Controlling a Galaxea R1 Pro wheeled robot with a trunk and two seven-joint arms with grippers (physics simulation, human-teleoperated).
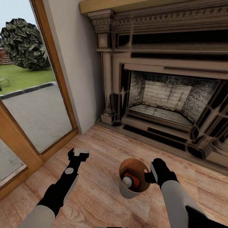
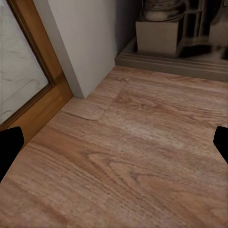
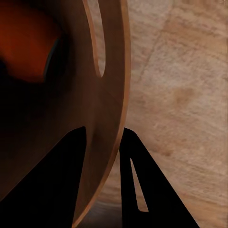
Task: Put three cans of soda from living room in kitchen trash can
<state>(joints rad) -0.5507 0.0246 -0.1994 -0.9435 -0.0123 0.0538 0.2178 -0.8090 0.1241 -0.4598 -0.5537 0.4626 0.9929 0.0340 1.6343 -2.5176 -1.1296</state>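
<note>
The right tool (image 1: 148, 176) pinches the trash can (image 1: 126, 191) rim at 3 o'clock; inside lie an orange soda can (image 1: 135, 181) and a silvery-topped can (image 1: 127, 181). The left tool (image 1: 79, 153) is spread wide, empty.

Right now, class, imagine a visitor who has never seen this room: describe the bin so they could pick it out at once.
Start at the dark ornate fireplace, then look down to the wood floor before it. There the right gripper pinches the rim of the bin, a small round tapered one. Pale grey outside and coppery brown inside, it holds soda cans, an orange one and a silvery top showing.
</note>
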